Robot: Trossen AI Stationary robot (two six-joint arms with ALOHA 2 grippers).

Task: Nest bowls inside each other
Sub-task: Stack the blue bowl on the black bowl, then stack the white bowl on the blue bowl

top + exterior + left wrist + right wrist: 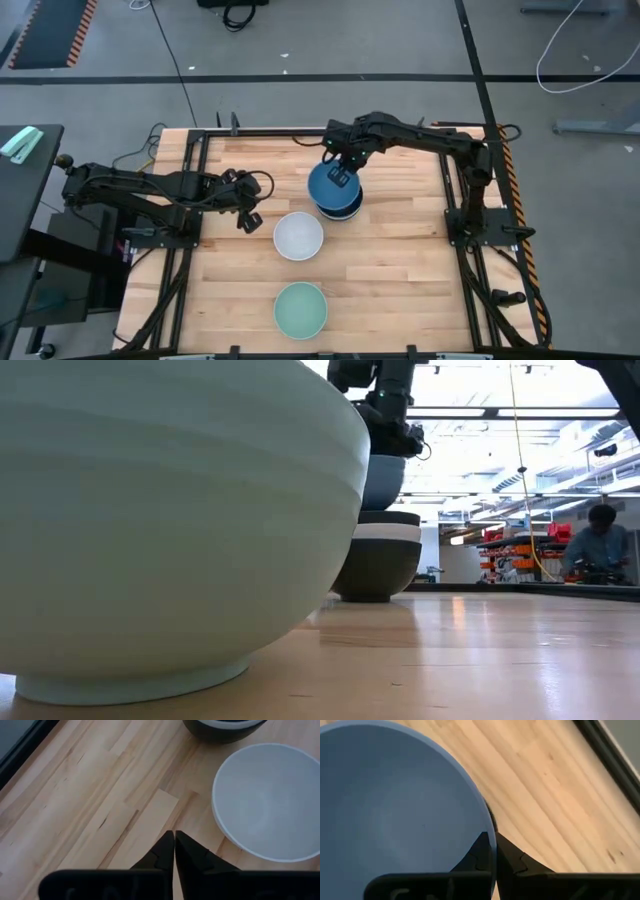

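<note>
My right gripper [340,178] is shut on the blue bowl [326,186] and holds it over a nested stack of black and white bowls [345,209]. In the low view the stack [383,560] stands on the table on its bottom bowl's foot, with the blue bowl [385,482] right above its top rim. One white bowl [298,236] and the mint green bowl [301,310] stand apart on their bases. My left gripper [250,219], shut, hovers just left of the white bowl [267,800]. My right gripper [493,840] pinches the blue bowl's rim [489,827], one finger inside the bowl and one outside. The fingers [392,425] come from above. The bowl hangs below them over the stack; whether its base touches the stack's top bowl I cannot tell.
Bare wood lies right of the stack and along the table's near right. A metal frame [455,215] borders the table's sides. In the low view the mint bowl [170,530] fills the near left, and a person [598,545] sits far behind the table.
</note>
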